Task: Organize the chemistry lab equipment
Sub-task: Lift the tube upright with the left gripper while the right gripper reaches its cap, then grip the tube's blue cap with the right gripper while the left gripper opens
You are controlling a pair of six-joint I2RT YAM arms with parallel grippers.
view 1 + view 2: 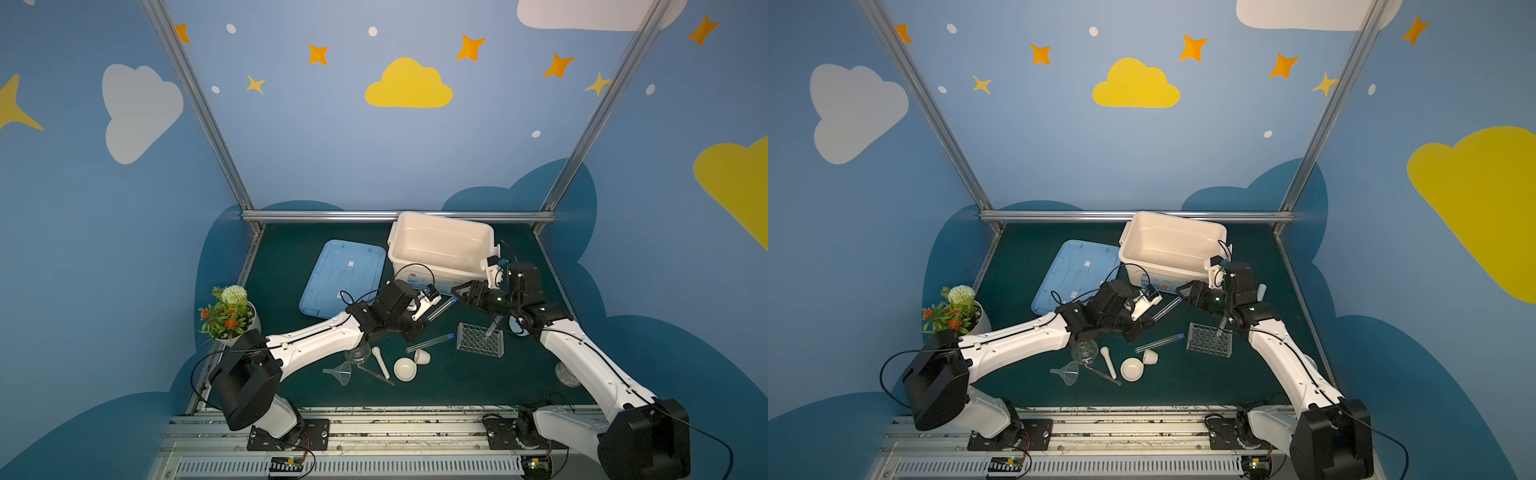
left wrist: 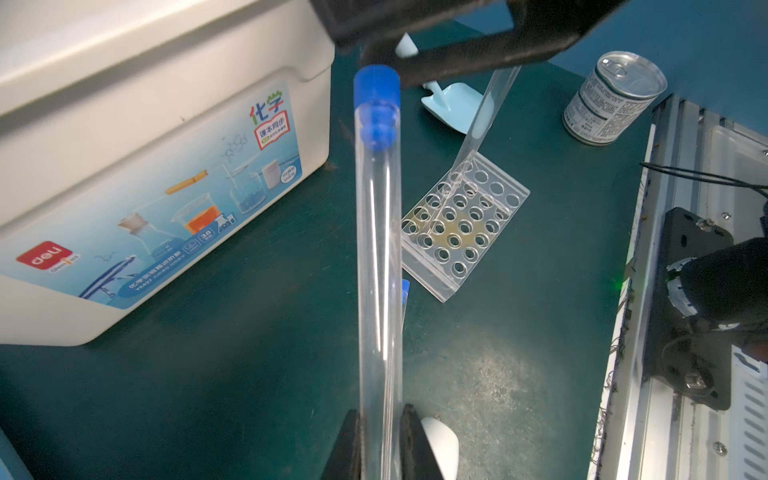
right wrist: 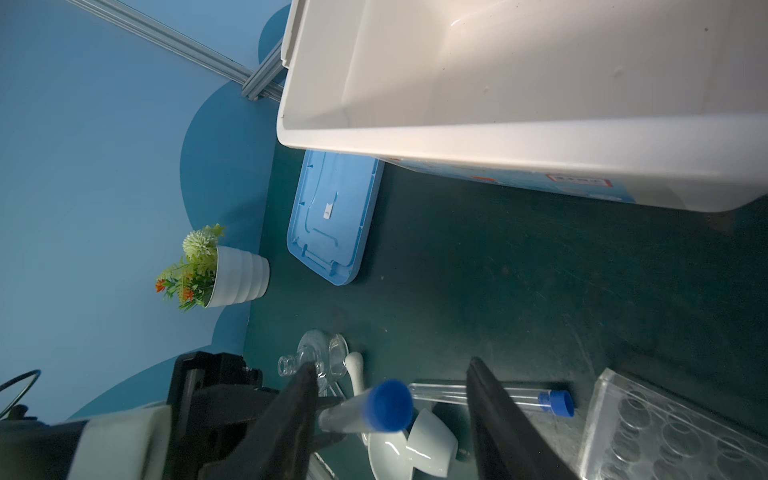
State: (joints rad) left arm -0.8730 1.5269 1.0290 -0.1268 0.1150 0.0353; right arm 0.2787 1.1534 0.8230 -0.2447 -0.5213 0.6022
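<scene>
The left tool [image 2: 380,415] clamps 1 blue-capped test tube [image 2: 378,249]; the right tool [image 3: 390,368] gapes, jaws either side of its cap. The holed rack [image 1: 480,338] stands on the surface [image 2: 249,374] at 5 o'clock of the white box [image 2: 124,166], labelled "deli" and "化学".

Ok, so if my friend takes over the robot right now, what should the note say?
Left end effector: shut on the bottom end of a clear blue-capped test tube.
Right end effector: open, jaws either side of that tube's cap.
Done: one clear tube leans in the clear holed rack.
Left: the held tube and another blue-capped tube lying beside the rack; glass flask, clear funnel, white pestle, white bowl, white cup and thin tweezers loose on the green mat; white plastic bin empty.
</scene>
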